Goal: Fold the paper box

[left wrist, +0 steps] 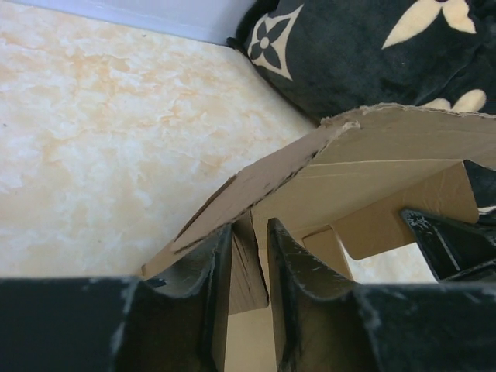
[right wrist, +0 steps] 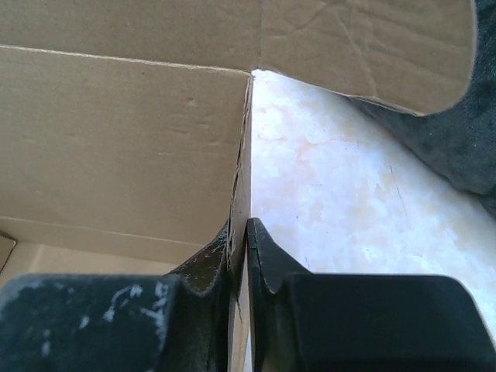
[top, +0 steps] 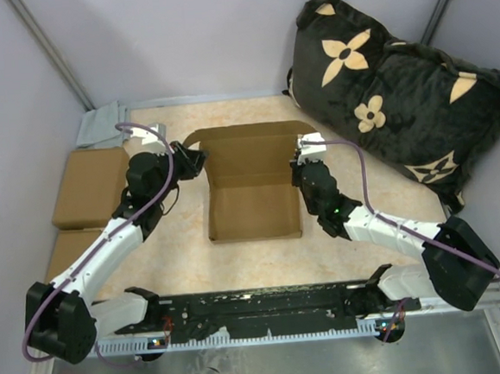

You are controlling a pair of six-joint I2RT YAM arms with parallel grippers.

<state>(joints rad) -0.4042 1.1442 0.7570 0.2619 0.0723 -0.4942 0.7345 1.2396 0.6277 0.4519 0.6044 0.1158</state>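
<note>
The paper box [top: 252,197], plain brown cardboard, lies mid-table with its tray walls raised and its far lid panel standing up. My left gripper [top: 198,162] is at the box's far left corner. In the left wrist view its fingers [left wrist: 249,226] are slightly parted around a side flap [left wrist: 246,267]. The flap rests against the left finger, with a gap to the right one. My right gripper [top: 301,162] is at the far right corner. The right wrist view shows it [right wrist: 242,226] pinched shut on the box's right wall [right wrist: 242,186].
A black pillow with tan flower shapes [top: 398,89] fills the far right corner, close to the right arm. Two brown cardboard blocks [top: 90,187] [top: 69,249] lie at the left beside the left arm. A grey cloth [top: 102,125] sits far left.
</note>
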